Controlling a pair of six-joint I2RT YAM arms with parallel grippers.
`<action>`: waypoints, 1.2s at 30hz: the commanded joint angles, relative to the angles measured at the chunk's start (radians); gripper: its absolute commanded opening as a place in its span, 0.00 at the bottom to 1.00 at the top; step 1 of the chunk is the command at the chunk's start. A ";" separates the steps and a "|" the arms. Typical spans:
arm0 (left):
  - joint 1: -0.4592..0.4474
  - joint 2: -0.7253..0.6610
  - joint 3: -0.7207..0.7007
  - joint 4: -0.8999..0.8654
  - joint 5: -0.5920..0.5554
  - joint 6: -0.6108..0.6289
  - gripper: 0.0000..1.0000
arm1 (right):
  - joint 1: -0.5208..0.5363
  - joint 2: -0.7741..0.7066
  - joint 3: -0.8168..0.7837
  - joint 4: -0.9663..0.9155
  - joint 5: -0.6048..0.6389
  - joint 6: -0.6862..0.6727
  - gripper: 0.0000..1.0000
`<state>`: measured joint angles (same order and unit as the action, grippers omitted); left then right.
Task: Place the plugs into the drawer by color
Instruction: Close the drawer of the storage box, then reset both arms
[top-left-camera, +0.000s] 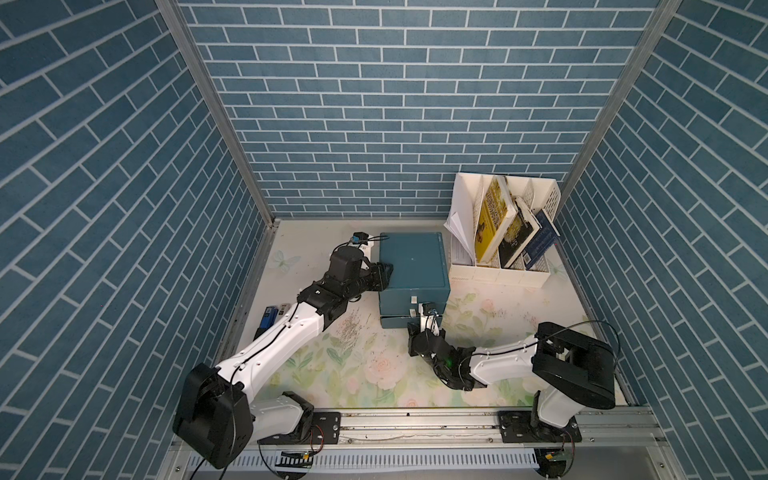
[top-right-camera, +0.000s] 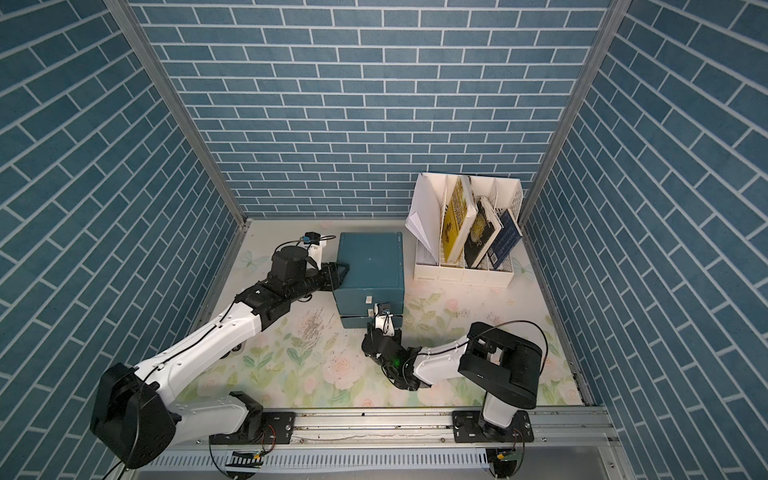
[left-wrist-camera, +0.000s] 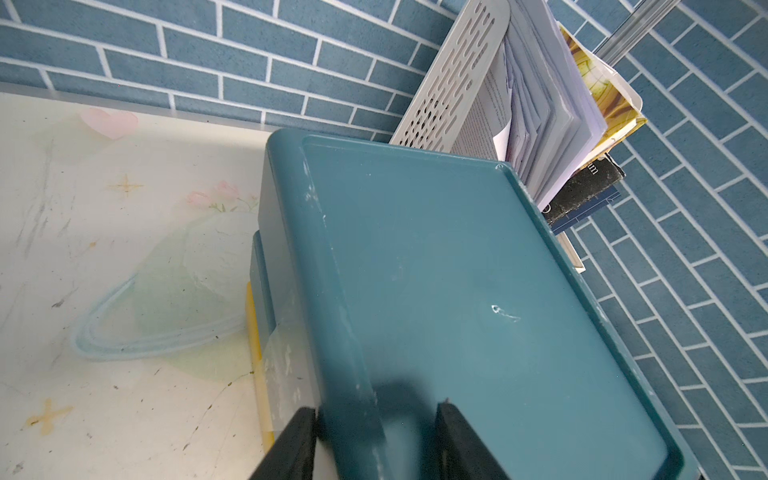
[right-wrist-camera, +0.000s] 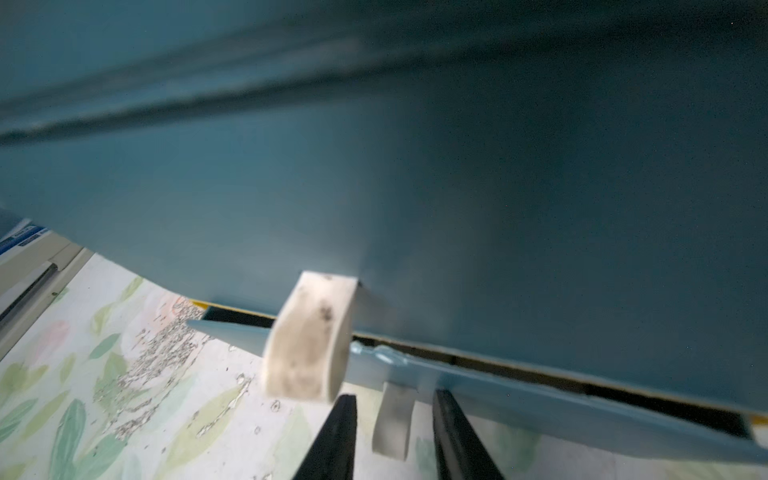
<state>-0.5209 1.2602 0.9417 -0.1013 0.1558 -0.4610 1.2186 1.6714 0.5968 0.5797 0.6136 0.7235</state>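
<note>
My left claw (left-wrist-camera: 376, 440) pinched the drawer (top-left-camera: 413, 266) top's left rim; right claw (right-wrist-camera: 392, 436) straddled bottom tier's pull tab (right-wrist-camera: 394, 419), grip unclear

We count one dark teal boxy plastic drawer cabinet (top-left-camera: 413, 266) with three stacked tiers, and three small white pull tabs, two showing in a top view (top-left-camera: 414, 299) and the lowest in the right wrist view (right-wrist-camera: 392, 424). One white slotted plastic book rack (top-left-camera: 498, 274) holds three books (top-left-camera: 492, 220) and some loose papers. One blue-and-black oblong gadget (top-left-camera: 268, 318) lies on the worktop. Two robot arms (top-left-camera: 282, 332), each with one tool. We see no plugs.
</note>
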 joint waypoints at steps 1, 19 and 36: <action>0.002 0.016 -0.052 -0.159 0.010 0.033 0.51 | -0.012 0.014 -0.009 0.039 0.035 -0.043 0.35; 0.001 -0.081 0.159 -0.181 -0.157 0.011 0.78 | 0.126 -0.554 0.114 -0.789 0.392 0.124 0.86; 0.411 0.001 -0.142 0.267 -0.799 0.058 1.00 | -0.761 -0.872 -0.268 -0.371 0.391 -0.240 1.00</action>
<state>-0.2340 1.2362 0.9035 0.0891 -0.6773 -0.3386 0.5964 0.8078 0.3531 0.0444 1.1130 0.5770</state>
